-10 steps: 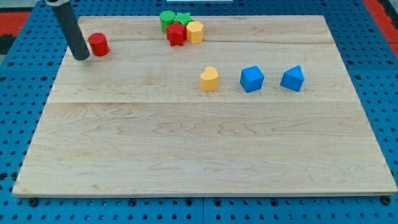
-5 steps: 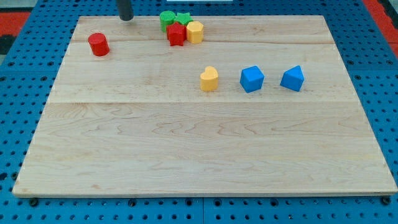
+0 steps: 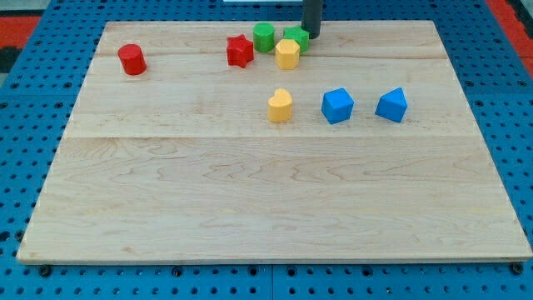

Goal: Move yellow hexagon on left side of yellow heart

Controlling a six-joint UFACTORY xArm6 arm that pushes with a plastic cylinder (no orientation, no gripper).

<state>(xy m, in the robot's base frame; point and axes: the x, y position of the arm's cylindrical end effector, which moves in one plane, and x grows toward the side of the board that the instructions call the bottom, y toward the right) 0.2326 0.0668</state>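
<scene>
While my tip (image 3: 311,35) sits at the view's top just right of the green star (image 3: 296,37), the yellow hexagon (image 3: 287,54) stands upright below it, well above the yellow heart (image 3: 280,106); no long axis is discernible. No gripper here, just the rod.

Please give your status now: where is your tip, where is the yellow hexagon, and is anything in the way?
My tip at view's top, right of green star. Yellow hexagon above yellow heart, not left yet. Nothing between them.
</scene>
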